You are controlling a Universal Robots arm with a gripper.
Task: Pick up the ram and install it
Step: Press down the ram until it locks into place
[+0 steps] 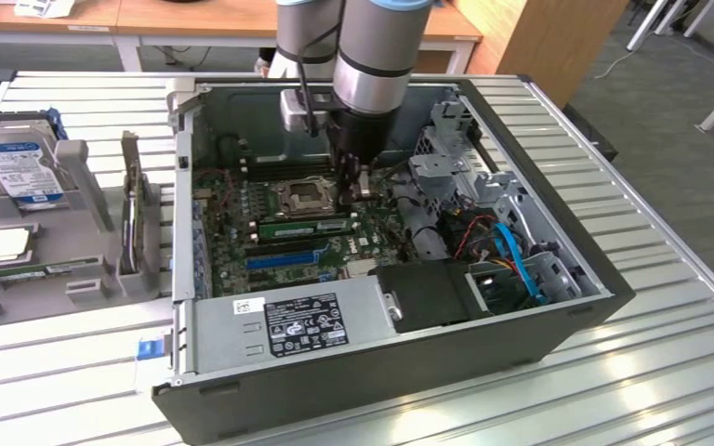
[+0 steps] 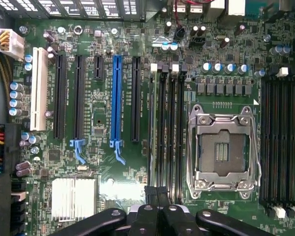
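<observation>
While wrist view shows end effector (image 2: 157, 196) closed over memory slots (image 2: 168, 132), exterior view shows ram (image 1: 308, 228) seated.

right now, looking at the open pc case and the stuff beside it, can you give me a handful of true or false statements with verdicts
1. The pincer is down inside the computer case, over the motherboard. True.
2. The CPU socket holds a processor. False: it is empty, its bare contacts showing inside the metal frame.
3. A green ram stick lies in a slot just beside the socket. True.
4. The hard drive is mounted inside the case. False: it stands in a grey holder outside, on the exterior view's left.
5. The pincer is wide open. False: it is shut.
</observation>
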